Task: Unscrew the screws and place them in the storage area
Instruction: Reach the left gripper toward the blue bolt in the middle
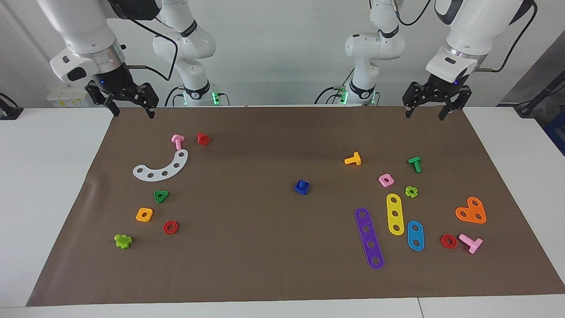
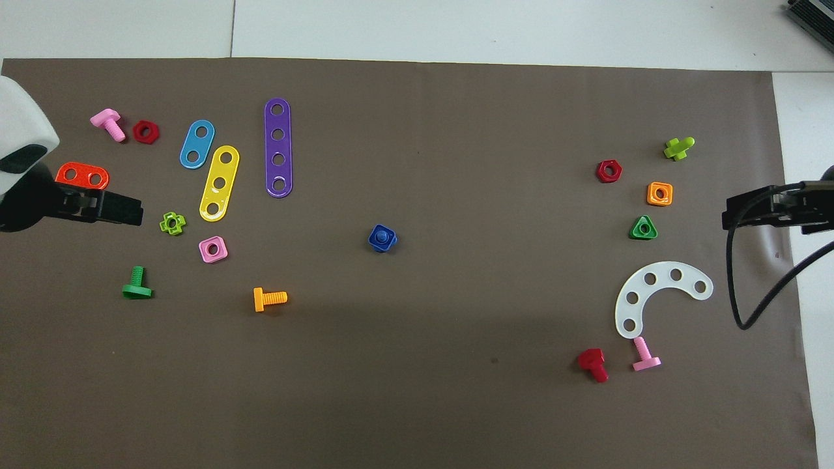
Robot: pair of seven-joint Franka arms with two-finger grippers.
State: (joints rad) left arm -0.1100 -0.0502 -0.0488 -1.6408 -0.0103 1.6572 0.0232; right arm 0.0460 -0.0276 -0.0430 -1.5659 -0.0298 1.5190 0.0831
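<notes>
My left gripper (image 1: 427,113) hangs at the frame's upper right, fingers spread wide and empty, over the mat's edge. My right gripper (image 1: 131,111) waits at the upper left, also open and empty. The dark-blue screw (image 1: 302,187) stands mid-frame on the brown mat (image 1: 265,256), well apart from the white curved strip (image 1: 161,168).

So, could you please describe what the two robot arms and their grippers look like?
Both arms have glossy white rounded shells with black bands at the joints and black cables trailing from the wrists. The left gripper and right gripper are black, open-framed linkages with slim black fingers. Green lights glow at both bases.
</notes>
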